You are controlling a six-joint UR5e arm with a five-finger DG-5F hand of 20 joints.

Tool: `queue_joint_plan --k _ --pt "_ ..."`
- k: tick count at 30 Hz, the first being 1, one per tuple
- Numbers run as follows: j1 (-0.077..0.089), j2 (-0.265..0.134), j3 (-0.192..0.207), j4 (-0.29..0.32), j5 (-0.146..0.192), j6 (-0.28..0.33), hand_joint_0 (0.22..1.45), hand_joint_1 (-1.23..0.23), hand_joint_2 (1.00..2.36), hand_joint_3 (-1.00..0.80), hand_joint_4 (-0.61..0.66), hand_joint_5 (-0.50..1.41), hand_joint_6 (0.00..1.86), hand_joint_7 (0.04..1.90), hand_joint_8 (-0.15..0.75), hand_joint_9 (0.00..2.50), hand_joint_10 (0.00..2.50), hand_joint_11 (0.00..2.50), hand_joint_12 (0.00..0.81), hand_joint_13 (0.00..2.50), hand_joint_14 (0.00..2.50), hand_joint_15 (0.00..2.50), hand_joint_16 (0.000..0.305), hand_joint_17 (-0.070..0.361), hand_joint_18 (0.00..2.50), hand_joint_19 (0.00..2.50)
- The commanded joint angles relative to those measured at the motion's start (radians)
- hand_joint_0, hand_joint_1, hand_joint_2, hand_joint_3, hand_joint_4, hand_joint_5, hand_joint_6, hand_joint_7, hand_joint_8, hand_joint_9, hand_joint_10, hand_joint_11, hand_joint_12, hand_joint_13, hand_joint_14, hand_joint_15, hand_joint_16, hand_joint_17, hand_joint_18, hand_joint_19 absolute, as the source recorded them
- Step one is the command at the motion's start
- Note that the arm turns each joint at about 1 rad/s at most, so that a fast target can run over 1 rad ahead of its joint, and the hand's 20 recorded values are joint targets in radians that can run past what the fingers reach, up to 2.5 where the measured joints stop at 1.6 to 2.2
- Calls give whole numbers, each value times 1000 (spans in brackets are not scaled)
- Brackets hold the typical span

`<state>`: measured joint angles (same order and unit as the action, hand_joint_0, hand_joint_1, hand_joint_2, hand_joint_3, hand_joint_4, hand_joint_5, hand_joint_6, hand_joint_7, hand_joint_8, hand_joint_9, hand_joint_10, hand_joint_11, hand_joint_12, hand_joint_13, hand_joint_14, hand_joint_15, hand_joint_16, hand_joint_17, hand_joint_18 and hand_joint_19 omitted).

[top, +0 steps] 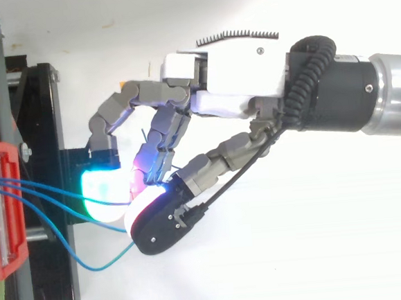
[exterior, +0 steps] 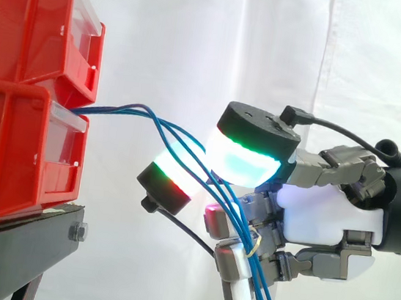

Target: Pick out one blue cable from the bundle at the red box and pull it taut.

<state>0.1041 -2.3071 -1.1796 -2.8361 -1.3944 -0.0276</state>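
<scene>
White curtain (exterior: 199, 46) is hanging behind the red bins (exterior: 22, 97); blue cables (exterior: 121, 108) are sagging from them into the hand (exterior: 325, 211), whose fingers (exterior: 248, 156) are curling round several; you are likely handling light, limp, slick strands, so be pinching one where they are fanning apart.

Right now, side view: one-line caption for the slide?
Robot hand set among blue cables that leave the stacked red bins and droop slack past it, none yet taut.
</scene>
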Motion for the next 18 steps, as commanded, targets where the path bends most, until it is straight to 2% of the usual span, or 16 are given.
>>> queue_joint_plan --k 1,5,7,9,18 --pt "0 0 0 1 0 0 793 -924 1000 -500 -124 -154 971 909 254 1182 22 764 351 1166 25 639 48 107 995 613" --pt "0 0 0 0 -2 0 786 -940 1000 -500 -106 -155 973 883 251 1181 22 787 349 1169 26 637 47 107 1006 593" --pt "0 0 0 0 -2 0 746 -956 1000 -500 -37 -157 971 825 249 1181 23 802 350 1170 25 641 47 106 1009 586" --pt "0 0 0 0 -2 0 730 -963 1000 -500 -27 -157 969 823 253 1189 22 813 349 1170 26 645 47 106 1008 586" --pt "0 0 0 0 -2 8 764 -944 1000 -500 -86 -154 960 931 261 1235 23 832 352 1204 27 646 44 98 1030 583"
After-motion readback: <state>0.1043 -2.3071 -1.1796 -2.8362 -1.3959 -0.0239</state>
